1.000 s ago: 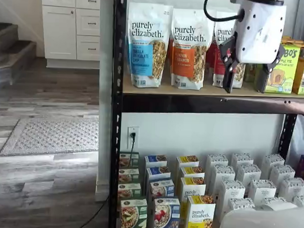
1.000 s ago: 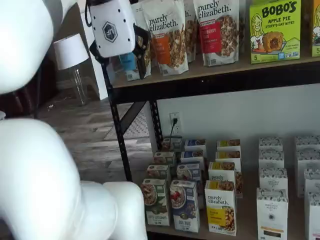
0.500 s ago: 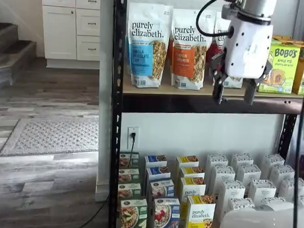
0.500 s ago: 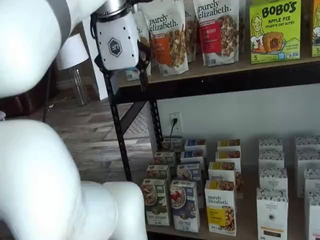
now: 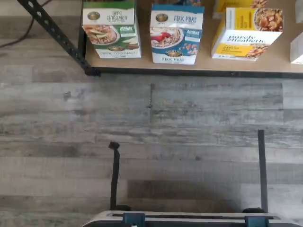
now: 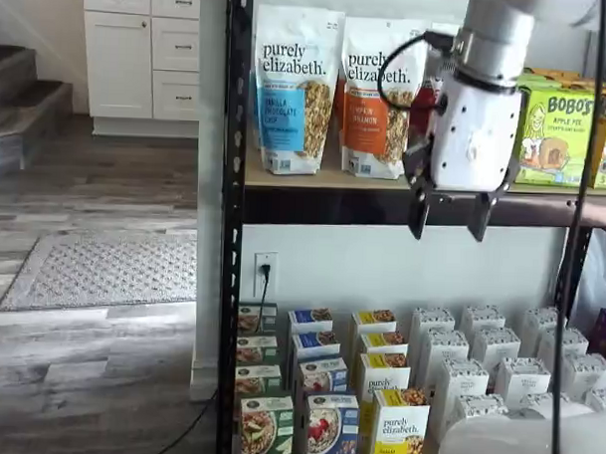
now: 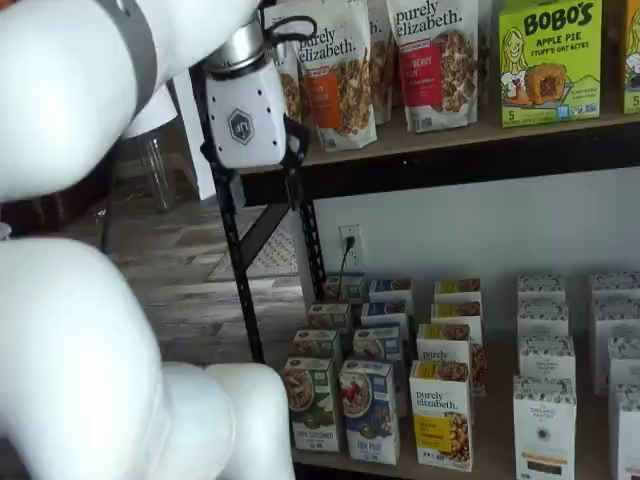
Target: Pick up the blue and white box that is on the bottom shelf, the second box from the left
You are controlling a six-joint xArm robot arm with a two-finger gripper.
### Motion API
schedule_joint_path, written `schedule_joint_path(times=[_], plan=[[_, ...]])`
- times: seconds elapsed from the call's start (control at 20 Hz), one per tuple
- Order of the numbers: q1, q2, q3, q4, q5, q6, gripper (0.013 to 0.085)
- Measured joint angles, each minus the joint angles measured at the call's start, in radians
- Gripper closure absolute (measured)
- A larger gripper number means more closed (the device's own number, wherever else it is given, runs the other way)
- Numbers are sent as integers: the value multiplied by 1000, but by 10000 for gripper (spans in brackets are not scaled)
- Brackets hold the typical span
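Approach step: the gripper (image 6: pixel 450 220) is hanging in front of the wood-board shelf edge (image 6: pixel 325 180), well above the target, carrying nothing, its two black fingers (image 6: pixel 419 213) standing apart with a clear gap between them. In a shelf view the gripper (image 7: pixel 258 188) is showing beside the black rack post (image 7: pixel 232 250), though there one finger is blending into the post, so I'm reading the spread from the front shelf view. The blue and white box (image 6: pixel 329 430) is standing upright in the front row of the bottom shelf (image 5: pixel 189 71), just right of the green apple cinnamon carton (image 6: pixel 265 430) and just left of the yellow purely elizabeth carton (image 6: pixel 399 431), with a narrow gap on each side. The wrist view is looking at the same blue and white box (image 5: pixel 175 33), its face reading flax plus with a bowl of red berries, sitting at the shelf's front lip above the grey plank floor (image 5: pixel 151 142). Judgement: grasp not yet begun. The next move is calling for a long descent from the wood-board shelf edge down to the front row, a small shift leftward to centre on the blue carton, then feeding the fingers in around its sides. The tight spacing to the green and yellow neighbours is the risk; the fingers probably need to go in straight.
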Motion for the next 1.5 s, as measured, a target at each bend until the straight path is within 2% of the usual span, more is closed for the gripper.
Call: schedule_joint_path(times=[0.55, 0.95, 1.5], plan=[[26, 25, 157, -19, -189, 20, 130], [65, 55, 250, -50, -310, 63, 130], [80, 81, 357, -46, -478, 76, 130]])
